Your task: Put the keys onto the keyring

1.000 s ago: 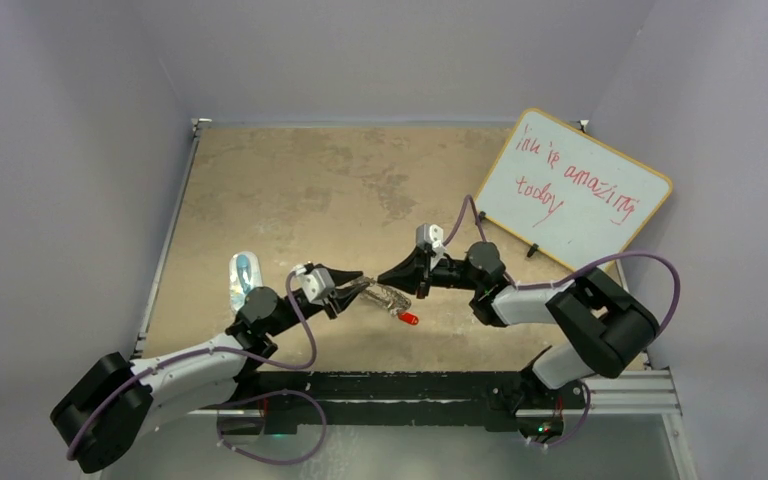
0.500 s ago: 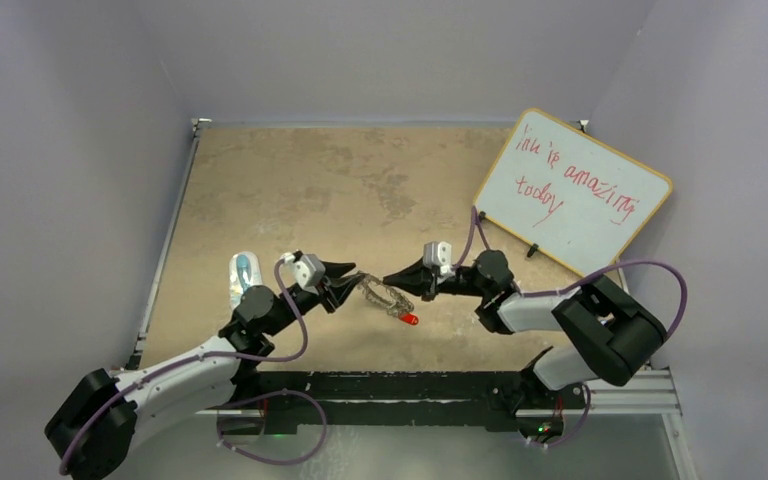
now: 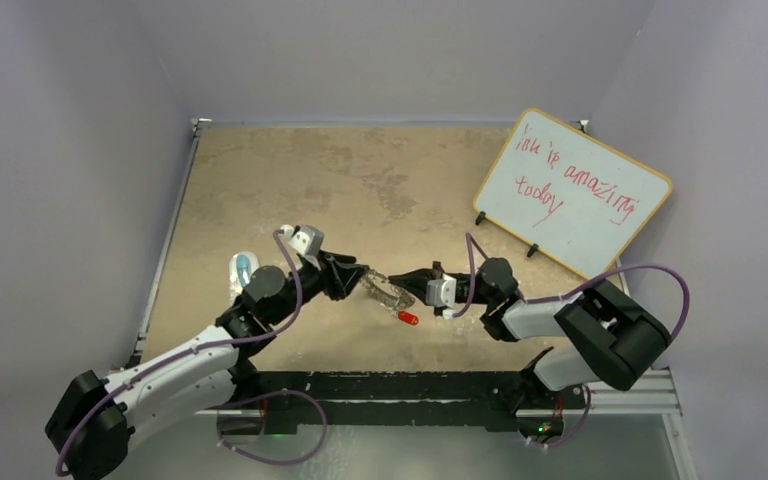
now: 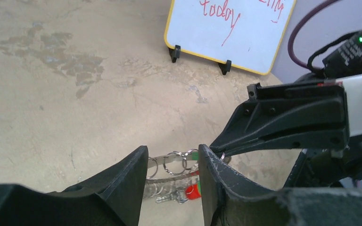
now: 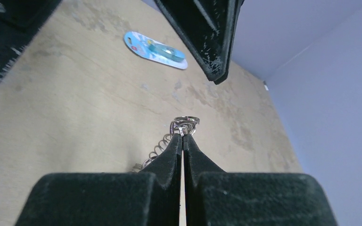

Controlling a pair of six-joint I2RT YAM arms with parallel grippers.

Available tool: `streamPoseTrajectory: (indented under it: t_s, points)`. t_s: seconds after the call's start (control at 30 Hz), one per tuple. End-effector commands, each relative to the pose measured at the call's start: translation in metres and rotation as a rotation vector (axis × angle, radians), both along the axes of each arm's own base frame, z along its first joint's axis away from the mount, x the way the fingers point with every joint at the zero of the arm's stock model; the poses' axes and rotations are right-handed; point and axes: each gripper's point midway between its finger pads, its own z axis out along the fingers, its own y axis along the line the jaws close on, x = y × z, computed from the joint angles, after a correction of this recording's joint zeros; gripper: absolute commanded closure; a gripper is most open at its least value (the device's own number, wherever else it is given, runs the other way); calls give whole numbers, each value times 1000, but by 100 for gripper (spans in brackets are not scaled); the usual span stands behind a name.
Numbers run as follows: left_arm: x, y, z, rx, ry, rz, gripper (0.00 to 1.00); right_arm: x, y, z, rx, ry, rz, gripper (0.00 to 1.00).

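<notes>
Top external: left end effector (image 3: 358, 280) and right end effector (image 3: 402, 284) tip to tip over the near middle of the desk (image 3: 290, 180), keyring (image 3: 384, 295) stretched between them. Just below the ring's right end, red-headed key (image 3: 408, 318). At the far right, whiteboard (image 3: 572, 190) propped upright; beside the left arm, blue packet (image 3: 243, 268) lying flat. Left wrist: fingers (image 4: 127, 183) a narrow gap apart, ring's loops and the red head showing in that gap, a sliver of green key head (image 4: 193, 151) at the right finger; cannot tell whether gripping. Right wrist: pads pressed together, pinching a small loop (image 5: 185, 123) of the ring's fringe.
</notes>
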Motion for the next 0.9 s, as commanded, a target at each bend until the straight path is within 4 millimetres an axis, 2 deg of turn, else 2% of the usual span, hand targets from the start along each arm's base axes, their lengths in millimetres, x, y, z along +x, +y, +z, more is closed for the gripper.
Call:
streamPoseTrajectory:
  t_s: [0.0, 0.2, 0.37, 0.43, 0.57, 0.7, 0.8, 0.87]
  points:
    - [3, -9, 10, -52, 222, 31, 58, 19, -2, 23, 25, -269, -103, 100]
    - [2, -19, 12, -96, 405, 44, 58, 49, -7, 30, -55, -416, -314, 100]
    - [-1, -23, 5, -153, 533, 57, 60, 59, -15, 46, -32, -464, -502, 100]
    - [-1, -26, 6, -193, 546, 54, 60, 61, -17, 46, -26, -468, -559, 100]
    - [0, -30, 1, -250, 573, 47, 61, 58, -12, 23, -85, -447, -576, 100]
    - [4, -32, -14, -293, 640, 64, 62, 45, -14, 1, -92, -416, -581, 100]
    - [5, -36, -21, -343, 711, 33, 63, 38, -17, -11, -93, -421, -604, 100]
    - [6, -37, -23, -388, 762, 5, 64, 36, -20, -9, -68, -437, -633, 100]
